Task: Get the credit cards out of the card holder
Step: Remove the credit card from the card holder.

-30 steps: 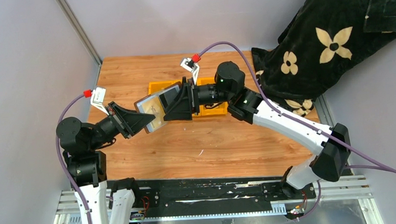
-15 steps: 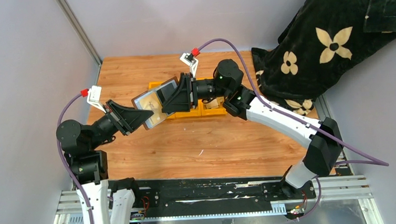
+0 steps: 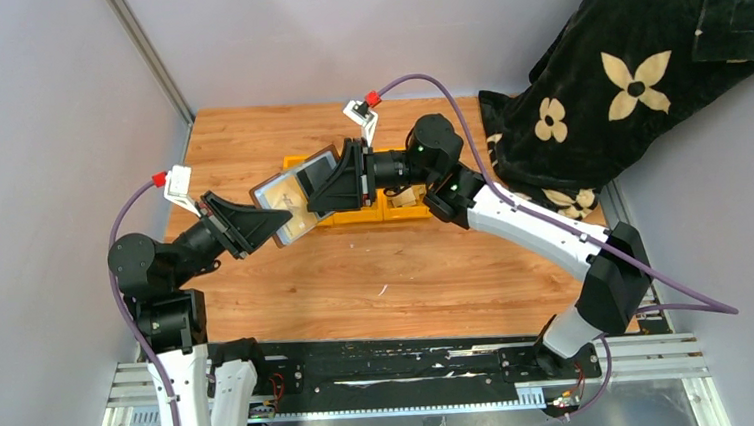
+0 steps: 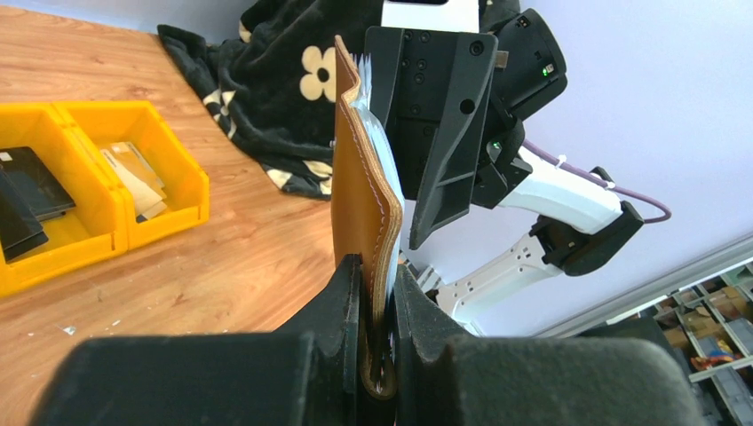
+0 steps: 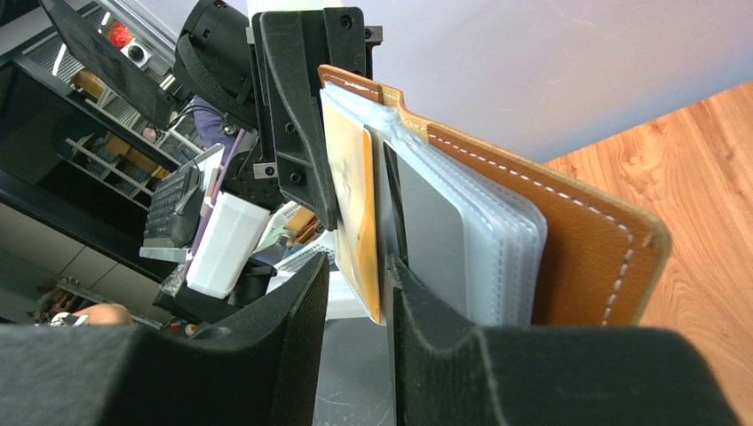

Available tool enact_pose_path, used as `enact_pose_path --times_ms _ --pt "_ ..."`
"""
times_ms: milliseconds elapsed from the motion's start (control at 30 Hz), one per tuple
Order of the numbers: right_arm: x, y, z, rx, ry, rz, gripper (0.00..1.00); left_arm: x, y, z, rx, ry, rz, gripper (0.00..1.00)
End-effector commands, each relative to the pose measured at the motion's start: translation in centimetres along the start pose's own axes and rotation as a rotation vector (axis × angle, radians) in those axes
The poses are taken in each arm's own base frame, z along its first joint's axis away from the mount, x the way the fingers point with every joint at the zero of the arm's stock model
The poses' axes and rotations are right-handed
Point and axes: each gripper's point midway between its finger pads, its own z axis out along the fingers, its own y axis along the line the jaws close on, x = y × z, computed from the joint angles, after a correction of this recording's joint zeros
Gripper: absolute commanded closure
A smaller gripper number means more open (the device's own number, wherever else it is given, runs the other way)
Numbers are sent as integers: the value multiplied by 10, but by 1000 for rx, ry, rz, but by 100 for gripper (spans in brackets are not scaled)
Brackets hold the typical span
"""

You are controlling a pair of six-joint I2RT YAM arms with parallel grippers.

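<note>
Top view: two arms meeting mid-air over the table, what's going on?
Both arms have the card holder lifted above the table. The left gripper is clamped on one end of its brown leather cover. The right gripper has its fingers either side of a yellowish card in the clear sleeves; I can't tell whether it is pinched tight. Some cards already lie in the yellow bins.

Left pincer (image 4: pixel 375 266) clamped tight; right pincer (image 5: pixel 360 262) narrowly parted; both raised, tips facing each other.
</note>
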Motion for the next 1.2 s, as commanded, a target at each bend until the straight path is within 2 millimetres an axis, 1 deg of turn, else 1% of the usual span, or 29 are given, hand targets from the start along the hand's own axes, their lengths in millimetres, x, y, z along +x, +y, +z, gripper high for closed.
enact_pose_path --times_ms 0,67,133,233,400,567,667,767,800,833,1167 --pt "1 -9 11 13 -47 6 68 12 -27 -6 95 67 9 88" --pt "1 -12 12 19 -51 19 69 11 -29 -6 98 66 3 82" --pt "2 -17 13 34 -61 36 72 10 -30 -6 99 63 -6 78" --pt "2 -24 13 48 -83 58 76 10 -32 -6 100 68 -37 78" --pt "3 -27 15 36 -92 84 80 8 -37 -7 104 67 -48 76" --pt "0 -16 13 -12 -107 86 89 8 -38 -7 105 70 -53 76" --pt "0 -5 10 -53 -111 82 93 4 -44 -7 120 59 -26 74" --pt "1 1 5 -67 -114 79 100 1 -48 -7 125 53 -14 72" --pt "1 3 3 -70 -119 78 100 0 -49 -7 127 54 -15 72" --pt "1 5 0 -72 -124 80 100 0 -50 -7 128 54 -15 72" --pt "5 9 -21 -65 -155 84 100 -3 -48 -6 121 41 -16 85"
